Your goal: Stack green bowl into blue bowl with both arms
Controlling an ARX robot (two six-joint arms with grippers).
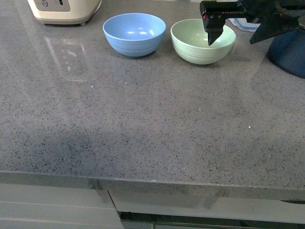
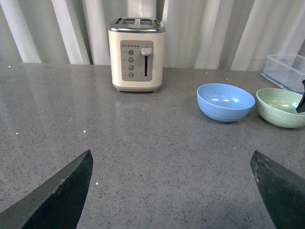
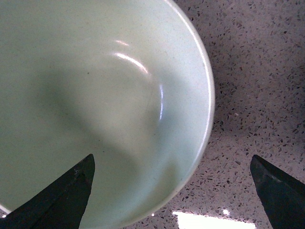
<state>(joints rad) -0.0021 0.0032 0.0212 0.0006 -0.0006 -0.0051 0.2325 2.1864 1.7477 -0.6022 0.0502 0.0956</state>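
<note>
Right gripper (image 3: 170,164): hanging wide open at the green bowl (image 1: 193,45), one finger over its inside, the other out past the rim (gripping nothing)
Left gripper (image 2: 170,160): hovering spread open and empty over the countertop (image 1: 143,133)
Green bowl: sitting upright just beside the blue bowl (image 1: 134,34), not touching

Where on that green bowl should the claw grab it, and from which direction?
Its rim, from above. The green bowl stands upright and open, with a thin wall that is easy to pinch between inside and outside. The right gripper hovers open over it, seemingly straddling the rim on the side away from the blue bowl, which is probably the best spot.
</note>
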